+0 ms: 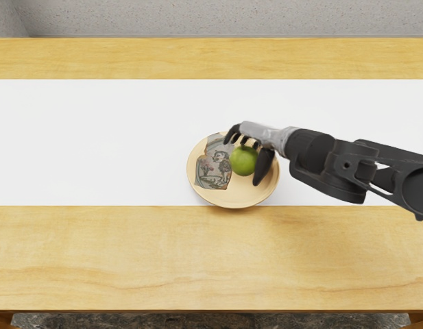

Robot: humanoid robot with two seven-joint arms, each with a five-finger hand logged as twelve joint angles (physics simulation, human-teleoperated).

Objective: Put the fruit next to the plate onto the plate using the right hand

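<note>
Fingers [234,135] curled over the far side of the green fruit [243,161], thumb against its near right side: pinched between them in the right hand [256,140]. Over the plate [252,199], just right of the printed picture [214,168]; resting or just above, cannot tell. To finish well: lower to contact, loosen slowly, lift straight up, avoid rolling it toward the rim. Nearly round, no clear long axis; no stem visible, so heading unknowable. Beyond, dark forearm [334,161] crossing the white runner [94,137] on the wooden table [197,260].
</note>
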